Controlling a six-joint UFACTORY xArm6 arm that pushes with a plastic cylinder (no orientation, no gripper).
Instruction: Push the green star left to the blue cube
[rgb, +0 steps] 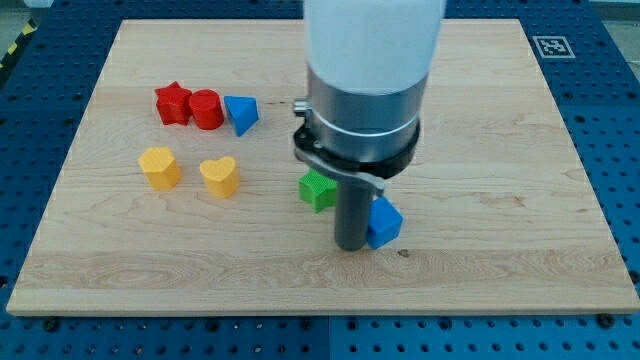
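The green star (316, 189) lies near the board's middle, partly hidden behind the arm. The blue cube (385, 222) lies just to its lower right, touching the rod's right side. My tip (350, 246) rests on the board between the two, right of and below the green star and against the blue cube's left face.
A red star (172, 103), a red cylinder (207, 109) and a blue triangular block (241, 114) stand in a row at the upper left. A yellow block (160, 167) and a yellow heart (220, 177) lie below them. The wooden board (500, 120) sits on a blue pegboard.
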